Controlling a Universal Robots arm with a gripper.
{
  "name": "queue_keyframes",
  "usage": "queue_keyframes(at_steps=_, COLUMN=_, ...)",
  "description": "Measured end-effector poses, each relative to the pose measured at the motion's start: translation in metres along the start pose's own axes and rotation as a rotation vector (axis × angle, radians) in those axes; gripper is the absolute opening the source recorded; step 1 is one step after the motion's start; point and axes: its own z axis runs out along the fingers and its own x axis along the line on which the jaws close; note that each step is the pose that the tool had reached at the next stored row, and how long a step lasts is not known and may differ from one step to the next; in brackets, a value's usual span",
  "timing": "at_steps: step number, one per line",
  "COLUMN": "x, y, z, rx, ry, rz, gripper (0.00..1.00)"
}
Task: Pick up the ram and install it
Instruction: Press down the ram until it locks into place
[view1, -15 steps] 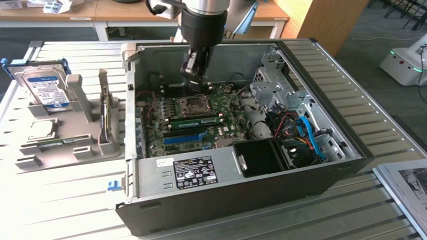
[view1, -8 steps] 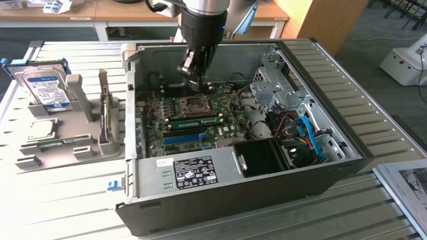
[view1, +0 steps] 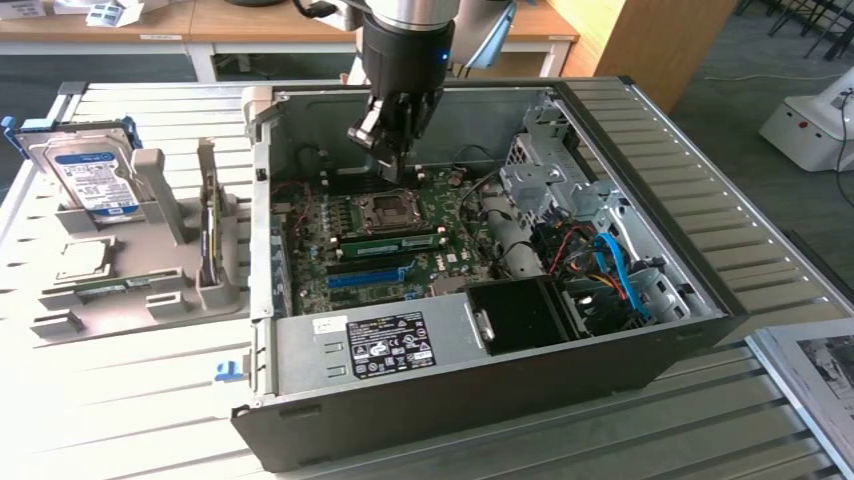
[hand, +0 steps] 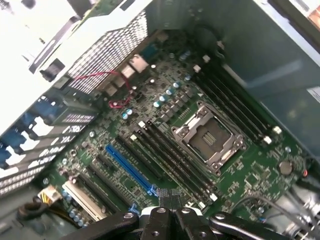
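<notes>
The hand (view1: 390, 150) hangs pressed together, empty, over the motherboard (view1: 387, 250); the ram (view1: 390, 241) sits slotted at the socket's six o'clock. Dropping lower could jab the CPU socket (view1: 390, 207).

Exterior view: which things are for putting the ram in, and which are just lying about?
For the job: claw, shut; ram; motherboard; black slots.
Lying about: hard drive; grey holder; blue cables; blue slot.
</notes>
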Motion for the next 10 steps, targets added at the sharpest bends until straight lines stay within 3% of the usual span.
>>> queue_keyframes(at_steps=10, x=0.0, y=0.0, z=0.0001, rx=0.0003, ry=-0.0054, rz=0.182, gripper=0.1)
